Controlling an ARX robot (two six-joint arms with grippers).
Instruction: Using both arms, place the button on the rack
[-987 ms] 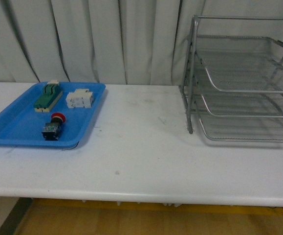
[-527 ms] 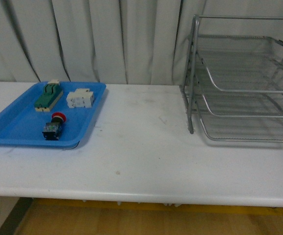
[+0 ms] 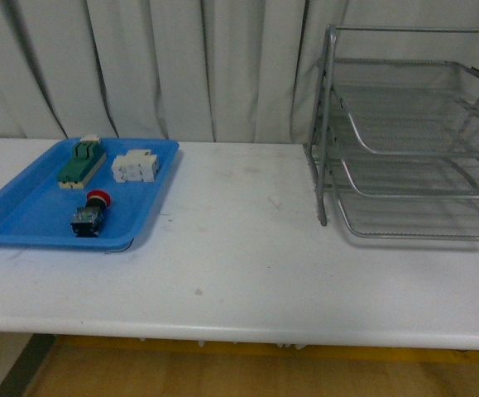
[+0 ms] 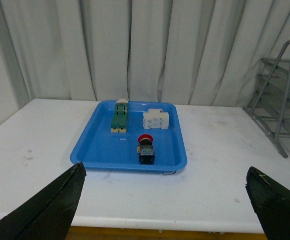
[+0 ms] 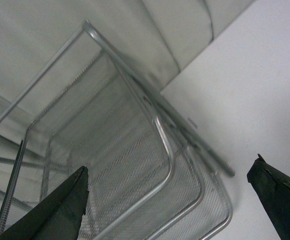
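Front view, button [image 3: 90,213] near tray [image 3: 16,225] rim, rack [image 3: 421,153] far off, left claw [image 4: 165,170] spread, right claw [image 5: 171,165] spread

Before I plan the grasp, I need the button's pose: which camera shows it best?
The left wrist view: the button sits near mid-frame on the blue tray, red cap and black body distinct. The front view shows it smaller, at the left. The right wrist view shows the rack, not the button.

The front view faces the white table [image 3: 247,281] head-on; the left wrist view shares its flat blue plastic tray [image 4: 98,146], the right wrist view, nearer, its silver wire-mesh rack [image 5: 127,150].
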